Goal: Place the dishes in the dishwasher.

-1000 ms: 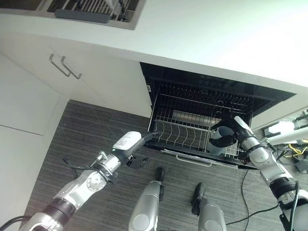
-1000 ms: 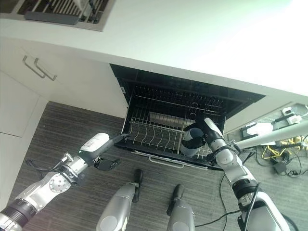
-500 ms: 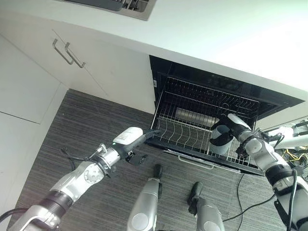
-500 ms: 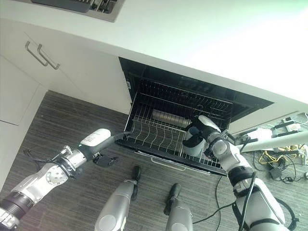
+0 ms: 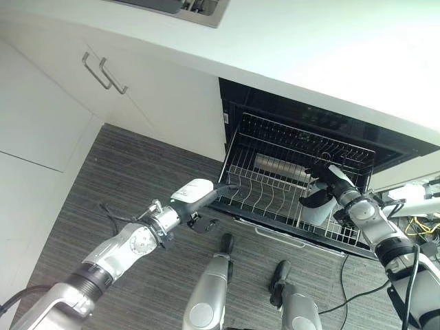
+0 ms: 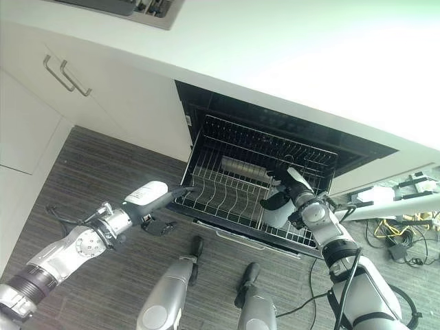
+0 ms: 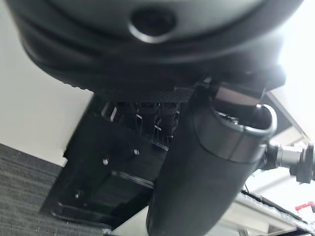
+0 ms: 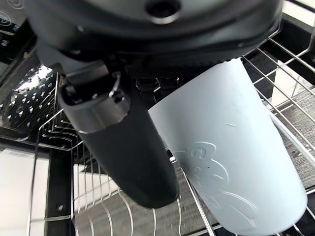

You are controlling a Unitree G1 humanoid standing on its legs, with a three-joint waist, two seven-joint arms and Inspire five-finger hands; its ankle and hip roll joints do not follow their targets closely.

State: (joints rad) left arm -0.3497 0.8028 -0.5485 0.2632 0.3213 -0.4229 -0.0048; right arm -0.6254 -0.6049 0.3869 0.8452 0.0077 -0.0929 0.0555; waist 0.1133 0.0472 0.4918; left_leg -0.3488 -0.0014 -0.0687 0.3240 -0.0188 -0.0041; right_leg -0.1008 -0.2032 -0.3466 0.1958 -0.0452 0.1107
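Cup going down into the pulled-out rack

The right hand (image 5: 328,184) is clasped around a pale blue cup (image 8: 231,157), thumb along its side, and has carried it lower over the last second, so the cup now sits among the wires at the right end of the dishwasher rack (image 5: 268,196); I judge the placing nearly done, with only the release left. The cup's long axis runs tilted, leaning off upright; which end is the mouth I cannot tell. The left hand (image 5: 206,199) rests at the rack's front left corner, still there as before, its fingers held open. A flat pale panel shows through the wires from beneath the rack.
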